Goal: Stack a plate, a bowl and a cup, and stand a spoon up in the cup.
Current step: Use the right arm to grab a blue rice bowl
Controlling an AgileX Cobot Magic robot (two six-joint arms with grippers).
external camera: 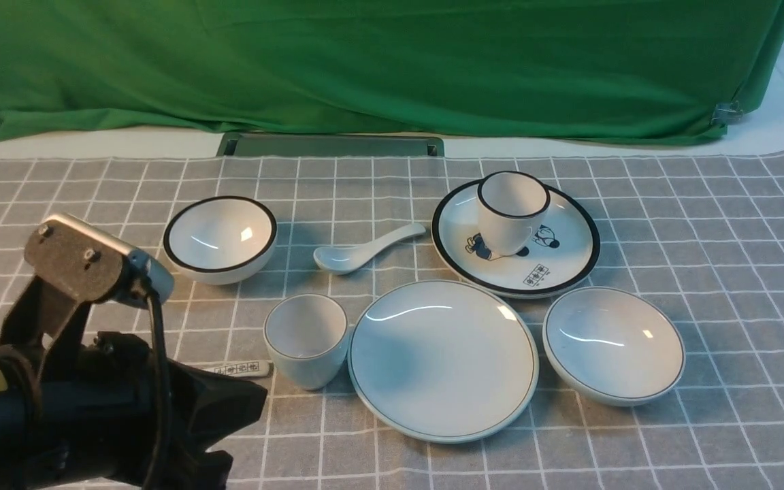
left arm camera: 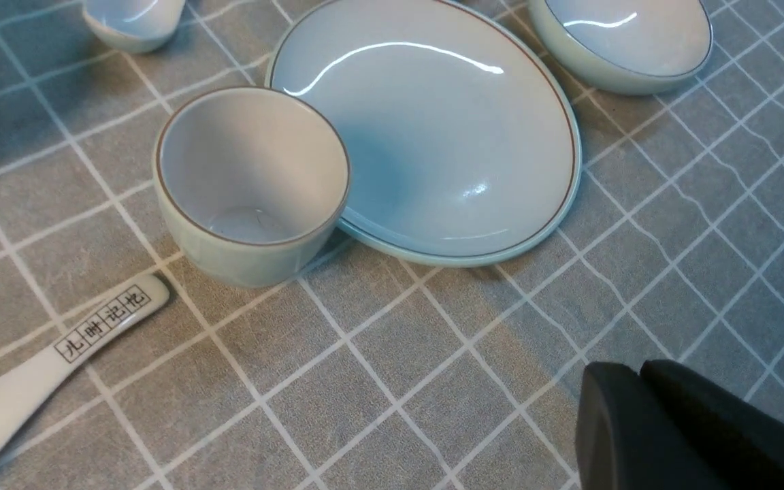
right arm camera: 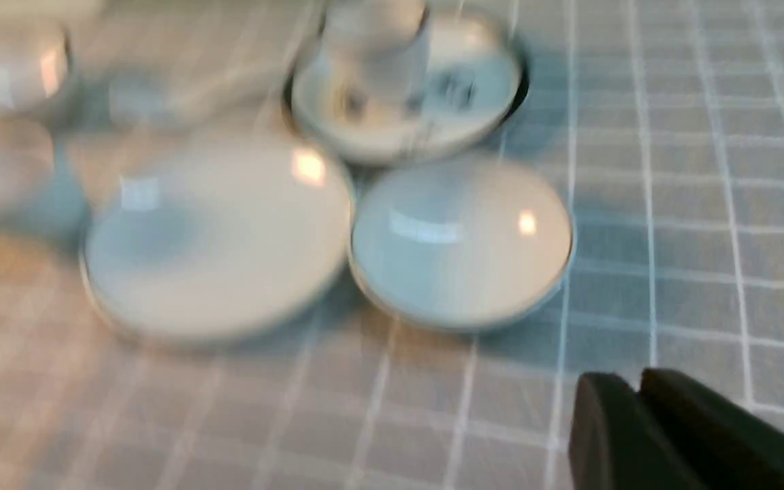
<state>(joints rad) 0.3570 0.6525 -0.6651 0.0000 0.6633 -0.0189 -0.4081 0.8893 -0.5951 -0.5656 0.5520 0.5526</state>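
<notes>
Both empty, jaws closed, left gripper (left arm camera: 639, 373) and right gripper (right arm camera: 637, 382) are hovering; cup (left arm camera: 249, 197) crowding plate (left arm camera: 446, 136) is risking a knock

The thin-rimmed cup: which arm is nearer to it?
Left. The left arm sits just left of the cup; the right arm is outside the front view, its fingers beyond the bowl.

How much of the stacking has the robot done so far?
Nothing is done yet. The plate lies bare on the cloth, the bowl sits beside it, the cup stands empty at its other side, and the spoon lies flat behind them. In hand: nothing; the left claw and right claw are both shut and empty. Left to do: bowl onto plate, cup into bowl, spoon into cup.
</notes>
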